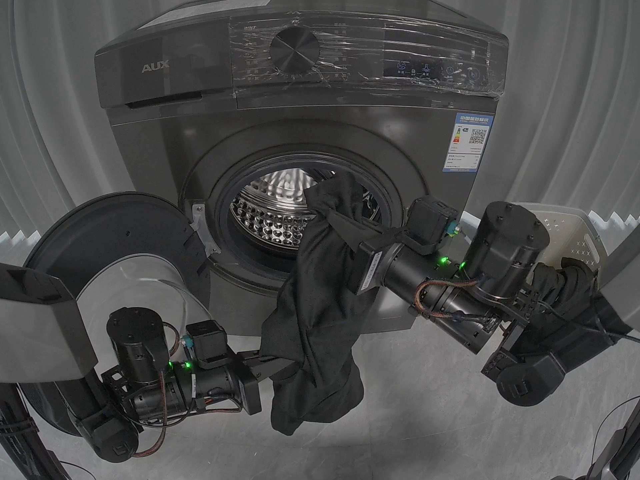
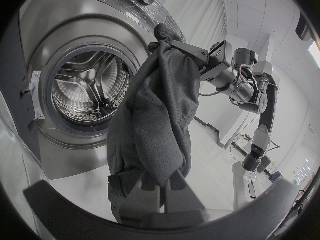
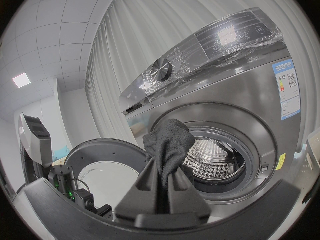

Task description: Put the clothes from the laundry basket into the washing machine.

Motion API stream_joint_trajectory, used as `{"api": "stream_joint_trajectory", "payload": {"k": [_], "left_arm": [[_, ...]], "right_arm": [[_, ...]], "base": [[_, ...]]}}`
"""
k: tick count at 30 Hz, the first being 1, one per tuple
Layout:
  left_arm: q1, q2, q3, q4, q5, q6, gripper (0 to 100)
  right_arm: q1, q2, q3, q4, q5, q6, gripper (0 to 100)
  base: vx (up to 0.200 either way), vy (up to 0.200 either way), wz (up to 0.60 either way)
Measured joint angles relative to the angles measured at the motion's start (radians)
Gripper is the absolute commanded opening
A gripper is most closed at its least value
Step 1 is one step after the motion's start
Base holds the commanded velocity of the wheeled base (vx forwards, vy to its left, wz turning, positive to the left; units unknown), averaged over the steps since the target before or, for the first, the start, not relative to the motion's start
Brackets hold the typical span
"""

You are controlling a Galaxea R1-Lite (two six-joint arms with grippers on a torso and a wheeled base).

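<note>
Head view: a black mesh garment [image 1: 313, 301] hangs in front of the washing machine [image 1: 300, 101]. Its upper end is bunched at the mouth of the open port [image 1: 399, 191] and partly covers the drum [image 1: 267, 218]; its lower folds sag well below the port.

The right gripper [image 1: 347, 227] has its jaws clamped on the upper bunch, right at the port's mouth. The left gripper [image 1: 280, 365] has its jaws clamped on a lower fold, beneath the port and out from it. In the right wrist view the cloth rises pinched between the jaws, with the drum directly beyond.

The fabric appears light, limp and porous. It drapes without stiffness, so trailing ends could snag on the port's rim. Holds are best taken on gathered bunches rather than on single layers.

The round door [image 1: 113, 248] stands open on the port's left side. The white laundry basket [image 1: 577, 231] sits to the port's right, behind the right arm.
</note>
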State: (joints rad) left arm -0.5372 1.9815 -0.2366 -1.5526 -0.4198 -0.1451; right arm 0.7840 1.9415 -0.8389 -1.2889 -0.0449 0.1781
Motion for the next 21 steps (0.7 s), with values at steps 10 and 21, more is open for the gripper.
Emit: {"api": "stream_joint_trajectory", "payload": {"k": [10, 21], "left_arm": [[0.006, -0.012, -0.031, 0.000, 0.035, 0.006, 0], [0.000, -0.016, -0.130, 0.000, 0.194, -0.033, 0]], "right_arm": [[-0.023, 0.061, -0.009, -0.013, -0.015, -0.006, 100], [-0.071, 0.074, 0.036, 0.001, -0.029, -0.059, 100]], "base": [[0.000, 0.000, 0.00], [0.000, 0.000, 0.00]]}}
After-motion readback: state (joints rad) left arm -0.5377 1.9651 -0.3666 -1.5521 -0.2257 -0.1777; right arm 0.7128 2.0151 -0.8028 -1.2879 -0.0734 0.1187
